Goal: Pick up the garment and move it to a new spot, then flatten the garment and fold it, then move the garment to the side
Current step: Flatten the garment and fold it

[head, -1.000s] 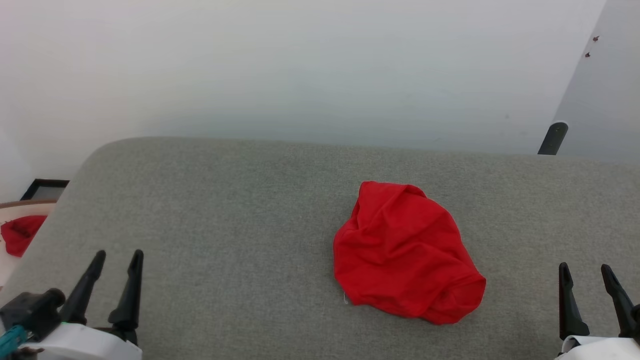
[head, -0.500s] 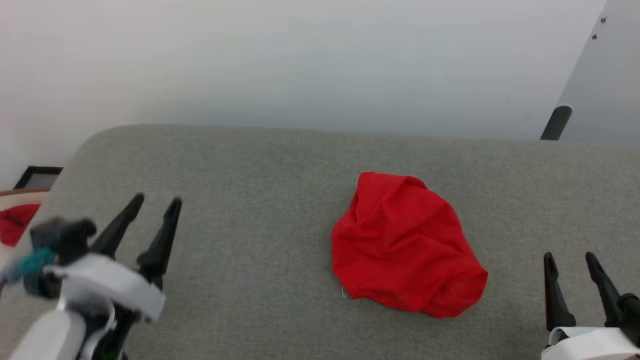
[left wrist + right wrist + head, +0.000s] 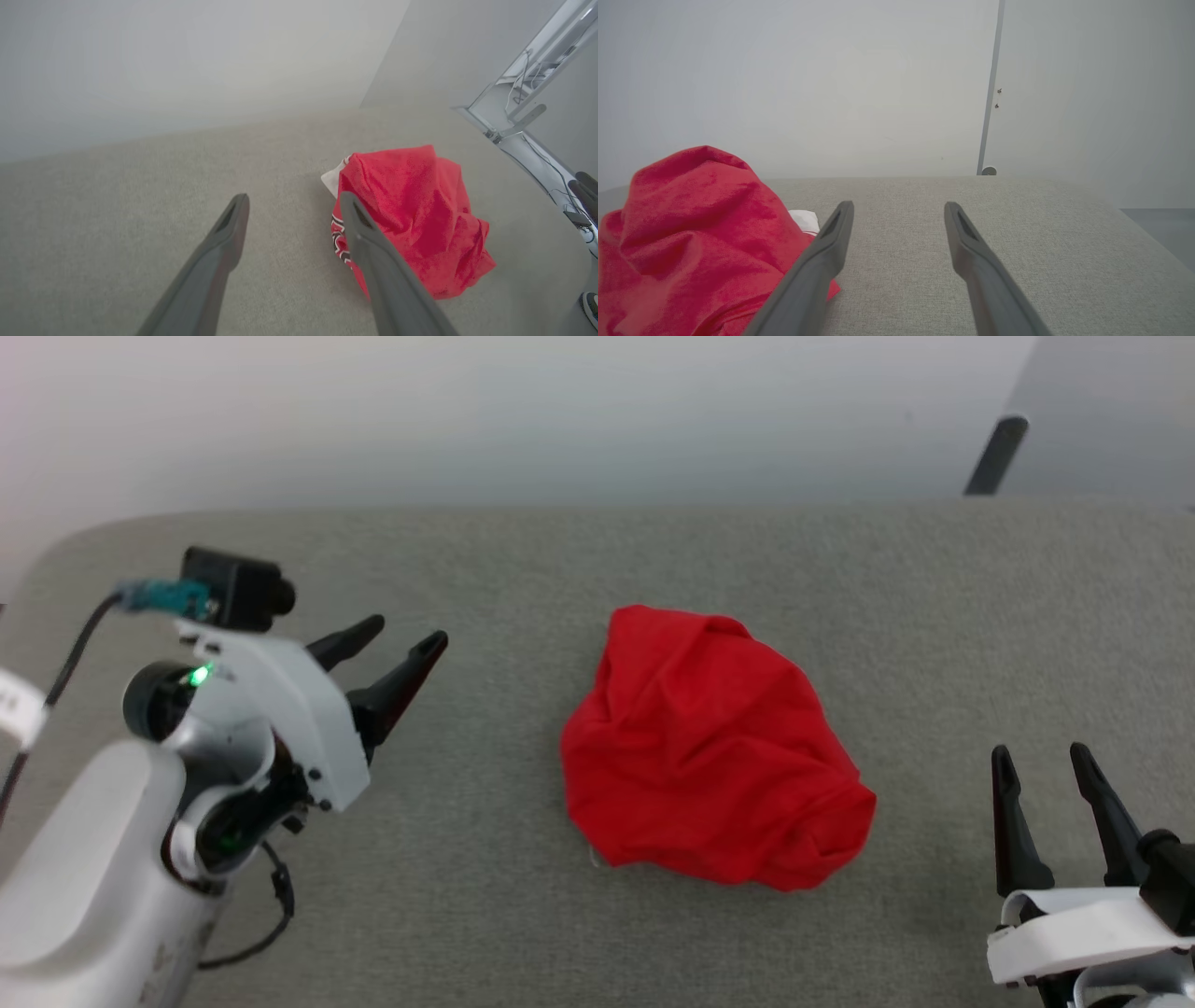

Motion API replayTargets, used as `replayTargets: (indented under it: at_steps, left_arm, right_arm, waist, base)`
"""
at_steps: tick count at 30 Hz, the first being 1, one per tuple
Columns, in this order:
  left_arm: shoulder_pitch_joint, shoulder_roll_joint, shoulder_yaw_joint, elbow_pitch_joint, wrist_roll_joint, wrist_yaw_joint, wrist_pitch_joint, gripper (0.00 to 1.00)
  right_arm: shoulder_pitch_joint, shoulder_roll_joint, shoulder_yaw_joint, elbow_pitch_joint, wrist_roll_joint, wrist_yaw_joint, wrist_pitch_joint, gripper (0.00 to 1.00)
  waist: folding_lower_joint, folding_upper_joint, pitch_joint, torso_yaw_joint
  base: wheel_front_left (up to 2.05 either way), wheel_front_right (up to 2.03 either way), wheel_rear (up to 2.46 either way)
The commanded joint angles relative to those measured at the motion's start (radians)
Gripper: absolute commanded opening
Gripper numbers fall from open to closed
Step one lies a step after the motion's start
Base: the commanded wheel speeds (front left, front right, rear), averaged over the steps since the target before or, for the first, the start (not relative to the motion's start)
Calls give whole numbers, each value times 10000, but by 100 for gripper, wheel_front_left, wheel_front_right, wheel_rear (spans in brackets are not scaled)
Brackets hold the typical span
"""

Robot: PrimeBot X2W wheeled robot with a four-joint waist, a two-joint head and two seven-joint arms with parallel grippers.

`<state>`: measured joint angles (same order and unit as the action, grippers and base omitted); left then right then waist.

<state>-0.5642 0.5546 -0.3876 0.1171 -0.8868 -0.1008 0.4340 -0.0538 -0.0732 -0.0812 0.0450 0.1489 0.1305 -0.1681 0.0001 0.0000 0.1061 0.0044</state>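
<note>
The garment [image 3: 709,751] is a crumpled red heap in the middle of the grey padded table [image 3: 523,560]. From the left wrist it shows as a red bundle [image 3: 420,214] with a bit of white and striped trim at its near edge. The right wrist sees the same heap [image 3: 691,233] at the lower left. My left gripper [image 3: 408,637] is open, raised above the table left of the garment, fingers pointing toward it. My right gripper [image 3: 1038,754] is open at the lower right, a short way right of the garment. Neither touches the cloth.
A pale wall runs behind the table's far edge. A dark post [image 3: 995,455] stands behind the far right corner. A metal frame with cables [image 3: 518,116] shows beyond the table in the left wrist view.
My left arm has risen and swung forward and rightward toward the garment. The head camera has tilted down, shifting the whole picture. The garment lies as before.
</note>
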Motion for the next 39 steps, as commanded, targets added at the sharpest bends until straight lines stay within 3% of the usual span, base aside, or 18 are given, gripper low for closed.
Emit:
replayTargets:
  at_steps: [1, 12, 30, 31, 32, 33, 34, 39]
  left_arm:
    - [-264, -1, -51, 71, -100, 43, 256, 100]
    - [-1633, -490, -650, 1207, -878, 478, 2745, 100]
    - [-2023, -1385, -1266, 2565, -1458, 758, 4120, 100]
    - [-1979, -1442, -1284, 2627, -1510, 767, 4146, 96]
    - [-1955, -1476, -1319, 2664, -1531, 701, 4189, 47]
    - [-1947, -1502, -1334, 2686, -1585, 639, 4199, 18]
    - [-1947, -1529, -1310, 2717, -1617, 588, 4170, 0]
    - [-2082, -1540, -1096, 2742, -1921, 393, 4102, 0]
  right_arm:
    - [-156, 32, 36, 25, 69, 4, -84, 100]
    - [-705, 177, 155, 197, 181, 4, -395, 100]
    - [-1492, 240, 459, 873, 547, 4, -839, 100]
    - [-1496, 240, 467, 913, 550, 4, -859, 100]
    - [-1496, 240, 472, 961, 561, 4, -881, 100]
    - [-1510, 241, 473, 996, 570, 4, -886, 100]
    - [-1539, 239, 472, 1028, 589, 4, -903, 100]
    - [-1552, 239, 425, 1146, 573, 4, -934, 100]
  waist:
    - [-1, 0, 587, -537]
    - [-1, 0, 1713, -1296]
    - [-1, 0, 2722, -1859]
    - [-1, 0, 2736, -1864]
    - [-1, 0, 2742, -1865]
    - [-1, 0, 2743, -1864]
    - [-1, 0, 2737, -1861]
    - [-1, 0, 2553, -1788]
  base:
    - [0, 0, 0]
    - [0, 0, 0]
    - [0, 0, 0]
    - [0, 0, 0]
    - [0, 0, 0]
    - [0, 0, 0]
    - [0, 0, 0]
    - [0, 0, 0]
